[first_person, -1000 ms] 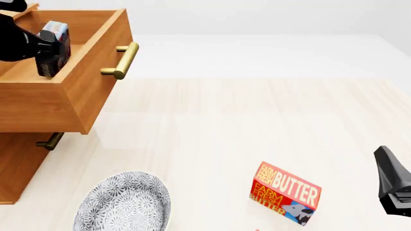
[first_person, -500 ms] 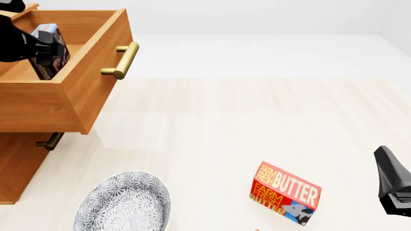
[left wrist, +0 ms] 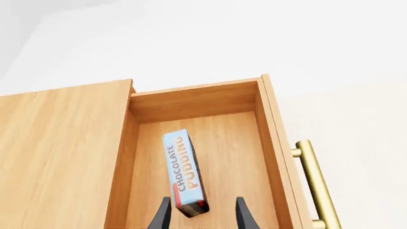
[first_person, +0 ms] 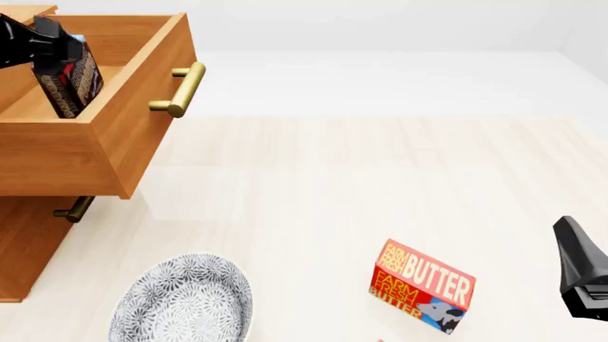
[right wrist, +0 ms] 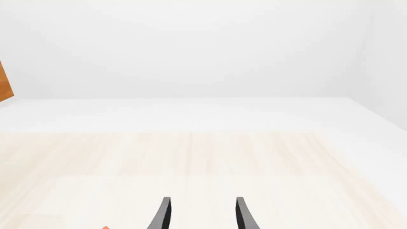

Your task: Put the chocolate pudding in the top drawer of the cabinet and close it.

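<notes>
Pudding point(left wrist: 183, 174) is lying tilted inside the open top drawer point(left wrist: 279, 143), leaning between the spread, empty fingers of the left gripper point(left wrist: 202, 214), while the right gripper point(right wrist: 201, 213) is hovering open over the table point(first_person: 380, 178).

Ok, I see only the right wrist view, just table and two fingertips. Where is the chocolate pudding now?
Observer: The chocolate pudding is inside the open top drawer, leaning on its edge.
Operator: Does the left gripper hold it?
Observer: No. The left gripper is open above the drawer, with its fingers on either side of the box's end and a gap showing.
Operator: Is anything near my side?
Observer: Yes. A butter box stands on the table, left of your right gripper in the front view.
</notes>
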{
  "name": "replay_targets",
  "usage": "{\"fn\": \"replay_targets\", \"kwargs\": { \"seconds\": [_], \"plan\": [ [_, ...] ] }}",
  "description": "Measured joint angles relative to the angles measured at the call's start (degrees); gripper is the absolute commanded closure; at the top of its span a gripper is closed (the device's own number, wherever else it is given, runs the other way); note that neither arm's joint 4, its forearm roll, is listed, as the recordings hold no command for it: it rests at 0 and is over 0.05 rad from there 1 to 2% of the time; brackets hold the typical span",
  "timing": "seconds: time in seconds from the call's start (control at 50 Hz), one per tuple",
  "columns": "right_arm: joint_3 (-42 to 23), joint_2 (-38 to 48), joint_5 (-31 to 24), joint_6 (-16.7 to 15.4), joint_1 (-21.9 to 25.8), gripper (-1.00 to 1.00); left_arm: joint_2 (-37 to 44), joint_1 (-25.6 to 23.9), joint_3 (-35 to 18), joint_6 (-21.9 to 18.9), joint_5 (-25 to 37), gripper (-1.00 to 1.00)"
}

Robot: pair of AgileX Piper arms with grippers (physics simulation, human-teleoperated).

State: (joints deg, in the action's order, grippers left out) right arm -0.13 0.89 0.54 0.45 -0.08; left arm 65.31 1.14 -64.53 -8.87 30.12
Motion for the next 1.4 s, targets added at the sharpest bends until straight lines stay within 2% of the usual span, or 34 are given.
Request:
{"fn": "replay_targets", "kwargs": {
  "seconds": [0.6, 0.86, 1.4],
  "plan": [
    [0.0, 0.0, 0.0, 0.0, 0.0, -1.0, -5.22, -6.73, -6.59, 1.01, 7.15, -1.0],
    [0.0, 0.0, 0.0, 0.0, 0.0, -1.0, -4.24, -11.61, -8.85, 2.42, 8.58, -1.0],
    [0.0, 0.0, 0.0, 0.0, 0.0, -1.0, 2.48, -21.77, -13.12, 8.15, 9.39, -1.0]
  ]
}}
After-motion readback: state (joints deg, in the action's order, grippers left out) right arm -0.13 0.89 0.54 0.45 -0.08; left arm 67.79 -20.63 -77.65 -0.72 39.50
